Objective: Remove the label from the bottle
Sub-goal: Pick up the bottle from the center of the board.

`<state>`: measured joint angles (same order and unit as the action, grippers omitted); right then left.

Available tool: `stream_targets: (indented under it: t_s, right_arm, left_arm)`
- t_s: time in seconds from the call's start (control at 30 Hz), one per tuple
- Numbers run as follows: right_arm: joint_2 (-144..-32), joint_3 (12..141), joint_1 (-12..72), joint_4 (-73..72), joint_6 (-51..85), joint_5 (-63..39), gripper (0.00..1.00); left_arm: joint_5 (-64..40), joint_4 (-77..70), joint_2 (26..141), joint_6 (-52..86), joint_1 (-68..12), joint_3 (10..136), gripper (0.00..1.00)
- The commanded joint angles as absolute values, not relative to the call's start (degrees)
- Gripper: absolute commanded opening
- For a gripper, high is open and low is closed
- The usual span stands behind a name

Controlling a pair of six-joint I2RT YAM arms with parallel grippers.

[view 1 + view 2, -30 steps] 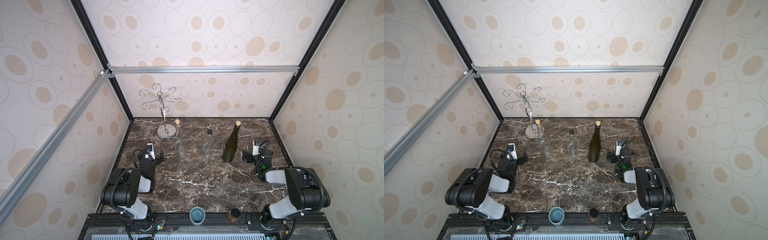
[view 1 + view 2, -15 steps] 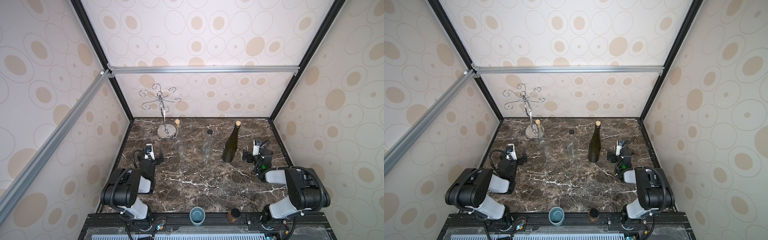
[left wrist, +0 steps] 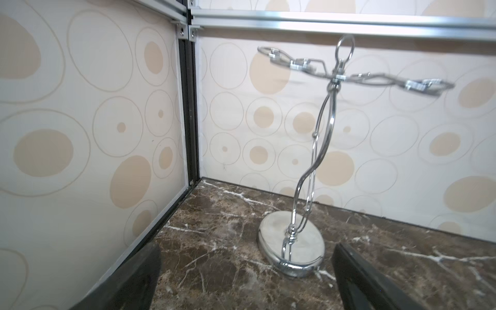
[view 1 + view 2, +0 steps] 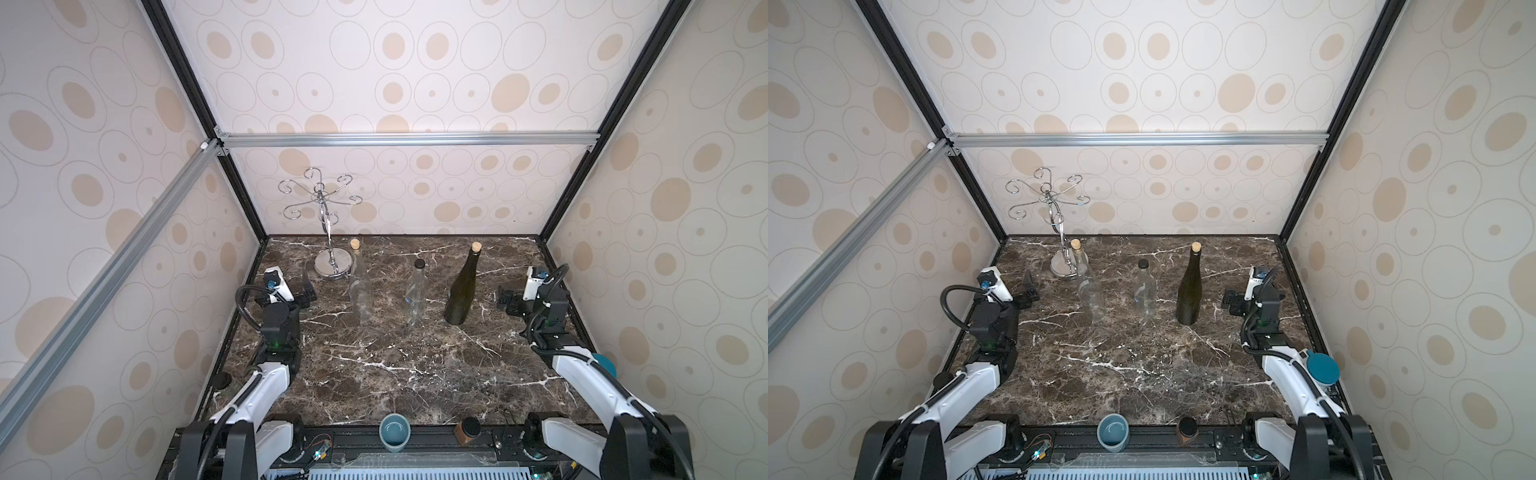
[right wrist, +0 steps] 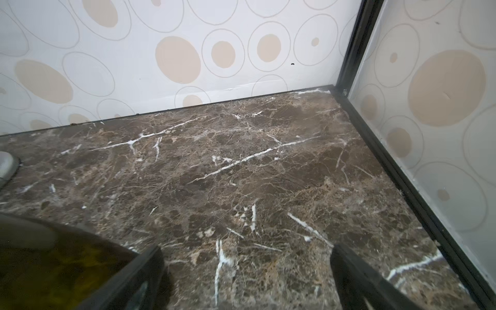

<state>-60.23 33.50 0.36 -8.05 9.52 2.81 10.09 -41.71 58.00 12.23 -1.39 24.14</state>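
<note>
Nearest me, on the black rail at the table's front edge, stand a blue cup (image 4: pixel 394 431) and a small brown jar with a black lid (image 4: pixel 468 430). Beyond them runs the tabletop (image 4: pixel 395 365), dark brown marble with white veins.

My left gripper (image 4: pixel 307 286) hangs well above the marble near the left wall, jaws wide and holding nothing. My right gripper (image 4: pixel 506 301) does the same near the right wall, also wide and empty.

Between them, 3 bottles stand upright in a row, apart from one another. There is a tall clear bottle with a cork (image 4: pixel 360 291), a small clear bottle with a black cap (image 4: pixel 417 293) in the middle, and a dark green wine bottle with a cork (image 4: pixel 461 297). In my right wrist view the green glass shows just beside 1 of my fingers (image 5: pixel 139 279).

The small clear bottle carries a faint bluish patch (image 4: pixel 412 297) on its body. That may be the label, but it is too small to be sure.

Behind the corked clear bottle, near the back left corner, stands a chrome glass-hanging rack (image 4: pixel 330 266) on a round base.

The 3 walls (image 4: pixel 415 83) wear cream paper with beige ovals and rings, framed by black posts and aluminium rails (image 4: pixel 407 139).
</note>
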Motion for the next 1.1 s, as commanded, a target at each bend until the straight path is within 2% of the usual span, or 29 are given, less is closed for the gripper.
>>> stream_targets:
  t_s: [0.0,0.13,0.2,0.33,0.6,0.77,0.93,1.07]
  right_arm:
    - [-56.2,38.9,0.2,14.1,15.1,1.3,1.0]
    - [-53.5,45.4,0.2,28.2,12.9,-4.3,0.99]
    - [-51.6,47.2,0.2,31.8,13.2,-4.8,1.0]
    - [-45.2,50.4,0.3,37.8,10.7,-13.2,1.0]
    - [-45.1,60.2,0.8,46.4,10.6,-16.7,0.87]
    - [-49.5,66.1,4.6,45.6,10.4,-16.0,0.82]
    - [-56.1,72.0,13.4,44.0,7.9,-8.1,0.8]
    - [-61.3,75.7,17.7,41.3,6.7,-5.6,0.76]
  left_arm:
    - [4.0,-25.5,52.2,18.8,-1.1,27.3,1.0]
    - [1.3,-18.9,46.5,23.1,-1.0,29.4,1.0]
    - [0.3,-15.7,44.4,23.7,-1.1,30.5,1.0]
    - [-1.8,-10.3,42.1,26.4,-1.0,32.7,1.0]
    - [-11.4,-5.6,42.1,30.3,-1.0,37.7,1.0]
    - [-15.0,-7.6,42.4,32.8,-1.1,38.7,1.0]
    - [-17.7,-8.0,43.9,34.5,-1.2,40.2,1.0]
    - [-18.5,-6.8,44.4,33.7,-1.6,42.0,1.0]
